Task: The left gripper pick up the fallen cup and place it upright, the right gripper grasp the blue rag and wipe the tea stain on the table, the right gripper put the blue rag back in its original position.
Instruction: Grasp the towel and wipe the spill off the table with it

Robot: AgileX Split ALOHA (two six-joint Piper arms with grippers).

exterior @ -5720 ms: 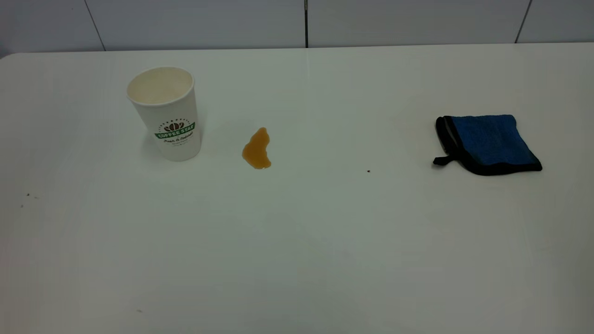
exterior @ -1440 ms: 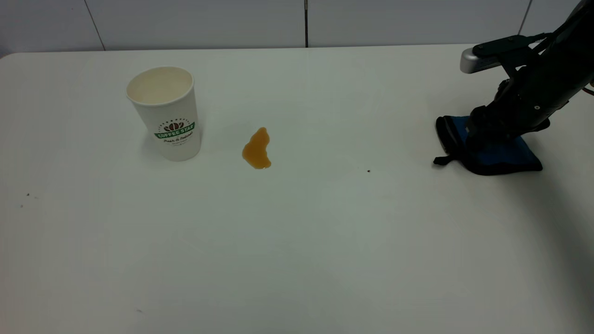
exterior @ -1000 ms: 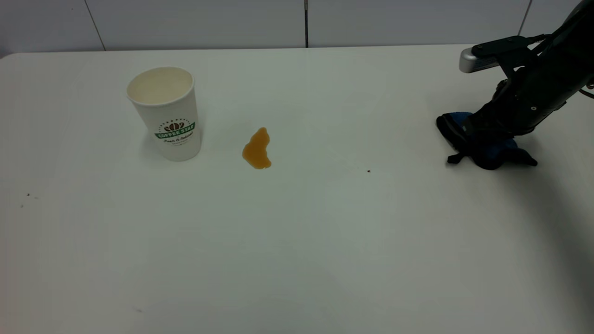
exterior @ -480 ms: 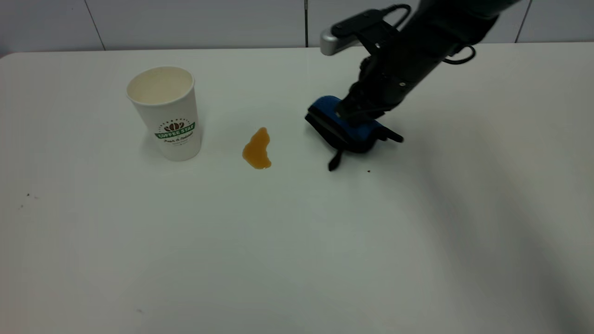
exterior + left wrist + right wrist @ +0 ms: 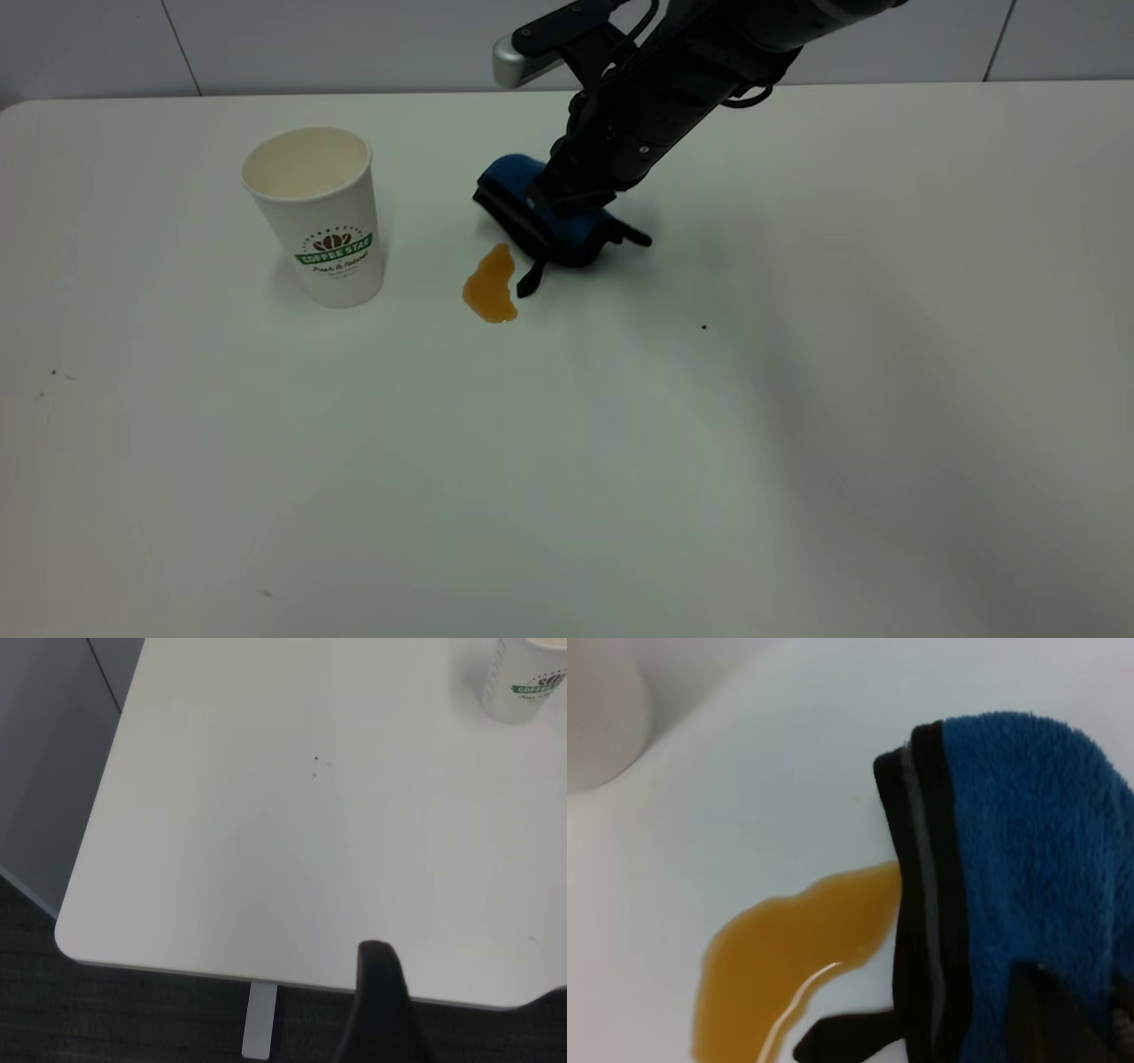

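The cup (image 5: pixel 314 217) stands upright on the table (image 5: pixel 709 461) at the left; it also shows in the left wrist view (image 5: pixel 527 678). The tea stain (image 5: pixel 490 285) lies to its right. My right gripper (image 5: pixel 556 211) is shut on the blue rag (image 5: pixel 507 177) and holds it bunched just behind and right of the stain, its black loop tab (image 5: pixel 529 276) hanging beside the puddle. In the right wrist view the rag's black edge (image 5: pixel 917 904) meets the tip of the stain (image 5: pixel 797 957). My left gripper (image 5: pixel 381 1010) is off the table's front left corner, outside the exterior view.
A tiny dark speck (image 5: pixel 703 327) lies right of the stain, and more specks (image 5: pixel 53 372) near the left edge. A grey panelled wall (image 5: pixel 354 44) runs behind the table. The table's rounded corner (image 5: pixel 71 939) shows in the left wrist view.
My right gripper closed on the rag at the table's right side, lifted it and carried it left to the stain. The cup and the stain have not moved.
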